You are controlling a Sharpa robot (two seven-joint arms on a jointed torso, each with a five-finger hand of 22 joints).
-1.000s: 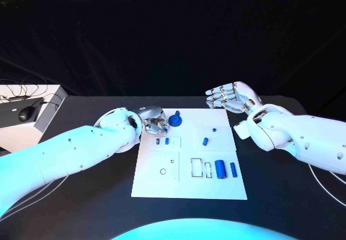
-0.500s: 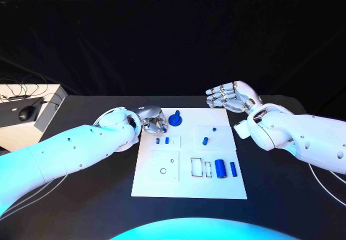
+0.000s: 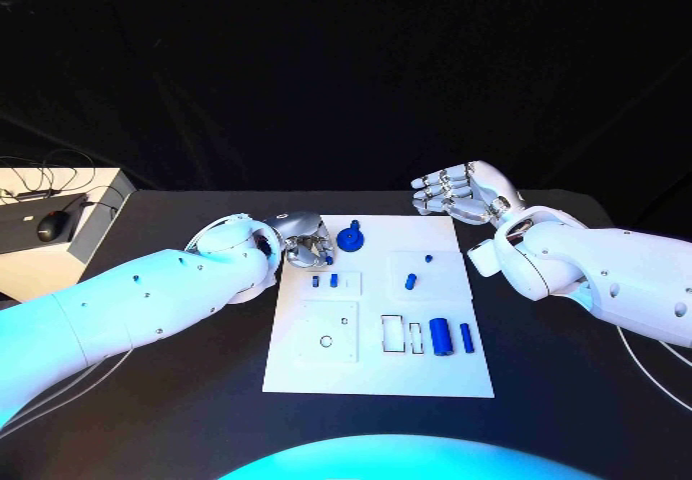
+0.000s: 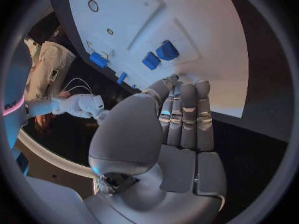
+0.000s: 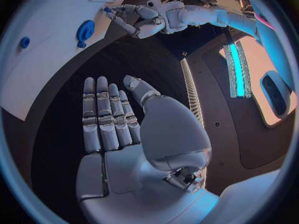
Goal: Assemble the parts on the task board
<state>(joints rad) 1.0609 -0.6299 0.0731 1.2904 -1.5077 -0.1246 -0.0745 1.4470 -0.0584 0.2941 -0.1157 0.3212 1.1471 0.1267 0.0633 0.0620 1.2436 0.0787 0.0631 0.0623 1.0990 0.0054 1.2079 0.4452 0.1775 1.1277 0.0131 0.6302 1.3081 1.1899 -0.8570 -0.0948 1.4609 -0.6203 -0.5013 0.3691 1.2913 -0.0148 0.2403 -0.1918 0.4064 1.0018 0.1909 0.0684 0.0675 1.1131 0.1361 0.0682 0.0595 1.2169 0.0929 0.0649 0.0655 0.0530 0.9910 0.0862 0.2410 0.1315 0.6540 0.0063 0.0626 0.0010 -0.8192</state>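
The left hand hangs over the far left corner of the board, fingers curled downward with the tips at the board's edge; from its wrist camera the fingers lie straight and pressed together, the thumb folded alongside, and a small blue piece sits between thumb and fingertips, though whether the tips touch the plate cannot be told. Just beyond those fingertips, on a raised square of the board, stand two small blue blocks, close together and clear of the hand. Beside the hand, toward the board's far middle, lies a round blue gear, near the fingers but apart from them. The right hand floats above the black table just off the board's far right corner, palm open, fingers stretched out side by side and the thumb set apart, holding nothing. Nearer the robot from that hand, a small blue peg rests in the board's middle, and farther on two blue cylinders lie side by side next to rectangular slots.
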